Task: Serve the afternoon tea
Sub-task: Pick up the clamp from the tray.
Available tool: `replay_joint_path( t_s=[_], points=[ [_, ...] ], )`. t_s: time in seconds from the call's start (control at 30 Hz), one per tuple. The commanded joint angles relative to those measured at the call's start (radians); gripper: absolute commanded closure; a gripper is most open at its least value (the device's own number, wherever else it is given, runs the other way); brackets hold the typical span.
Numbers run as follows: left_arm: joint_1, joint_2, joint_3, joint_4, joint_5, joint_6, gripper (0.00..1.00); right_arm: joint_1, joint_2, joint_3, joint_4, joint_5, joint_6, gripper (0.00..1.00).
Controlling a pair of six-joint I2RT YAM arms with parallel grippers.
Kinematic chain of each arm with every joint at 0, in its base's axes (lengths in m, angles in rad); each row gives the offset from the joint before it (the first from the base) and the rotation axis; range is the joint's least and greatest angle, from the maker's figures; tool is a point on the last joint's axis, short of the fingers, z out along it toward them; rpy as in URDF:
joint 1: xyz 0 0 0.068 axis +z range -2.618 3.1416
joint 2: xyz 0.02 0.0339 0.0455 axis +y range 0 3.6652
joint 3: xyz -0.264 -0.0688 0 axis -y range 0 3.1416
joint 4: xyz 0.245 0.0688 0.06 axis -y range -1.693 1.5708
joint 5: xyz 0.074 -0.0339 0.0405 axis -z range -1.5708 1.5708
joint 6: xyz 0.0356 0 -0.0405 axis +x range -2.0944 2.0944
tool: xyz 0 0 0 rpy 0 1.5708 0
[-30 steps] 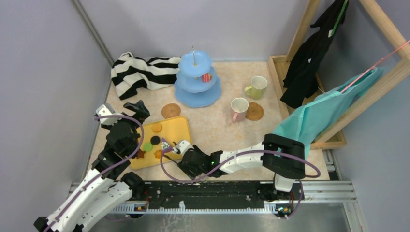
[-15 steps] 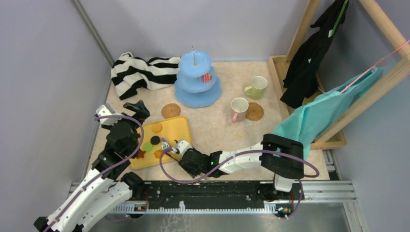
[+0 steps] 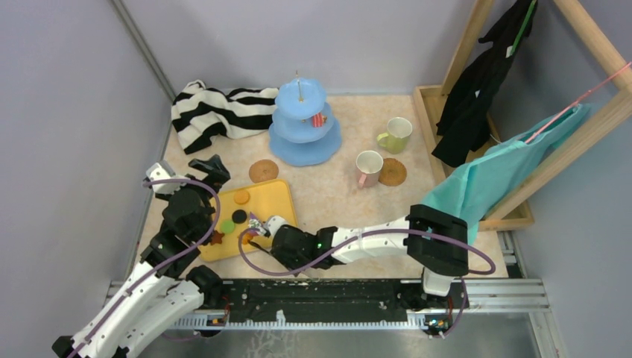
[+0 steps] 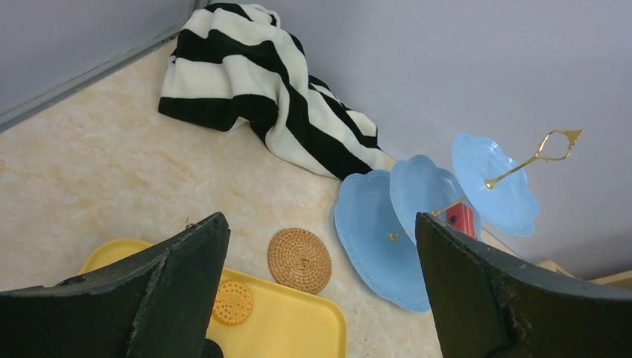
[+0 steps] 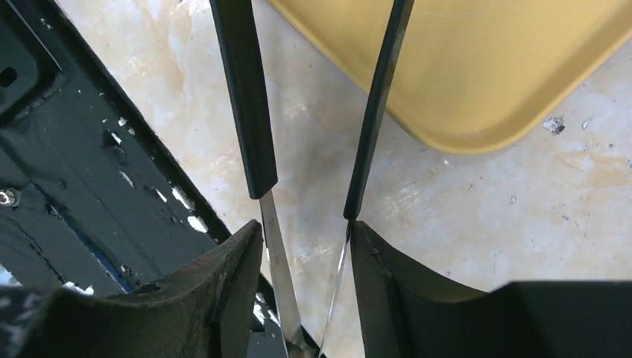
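One round woven coaster (image 4: 299, 260) near scalloped light-blue stand (image 4: 369, 233)

Table, back to front.
- Back left: cloth (image 3: 216, 112).
- Back centre: stand (image 3: 298, 153), cake slice (image 3: 320, 120) on its middle tier.
- Right of stand: far cup (image 3: 395, 135). Before it, near cup (image 3: 368, 168), just left of right coaster (image 3: 393, 172).
- Before stand: left coaster (image 3: 263, 171).
- Front left: tray (image 3: 272, 201), cookies (image 3: 241, 197) on its left half.
- My left gripper (image 3: 186, 170): by tray's far left corner.
- My right gripper (image 5: 305, 231): at tray's near right corner, tongs (image 5: 253, 112) between its fingers.
- Far right: rack (image 3: 467, 46), clothes (image 3: 477, 89) hung on it.
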Motion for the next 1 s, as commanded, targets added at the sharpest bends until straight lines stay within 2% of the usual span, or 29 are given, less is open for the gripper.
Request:
replay_joint_path(
  t_s=[0.0,0.23,0.43,0.7,0.83,0.97],
  points=[
    [0.001,-0.017,-0.006,-0.016,-0.003,-0.010,0.01,-0.001,-0.004,0.047,-0.031,-0.014,0.002,0.51],
    [0.001,-0.025,-0.012,-0.025,-0.002,-0.015,0.01,-0.011,0.006,-0.027,0.076,-0.026,-0.002,0.41],
    [0.001,-0.016,-0.012,-0.025,-0.001,-0.025,0.01,-0.010,0.034,-0.055,0.129,0.048,-0.021,0.38],
    [0.000,-0.016,-0.016,-0.024,-0.009,-0.026,0.01,0.002,0.025,-0.155,0.307,0.156,-0.058,0.44],
    [0.001,-0.016,-0.015,-0.023,-0.010,-0.024,0.01,0.005,0.026,-0.160,0.304,0.137,-0.064,0.58],
    [0.001,-0.016,-0.012,-0.023,-0.010,-0.024,0.01,0.013,0.008,-0.154,0.282,0.144,-0.065,0.60]
  ],
)
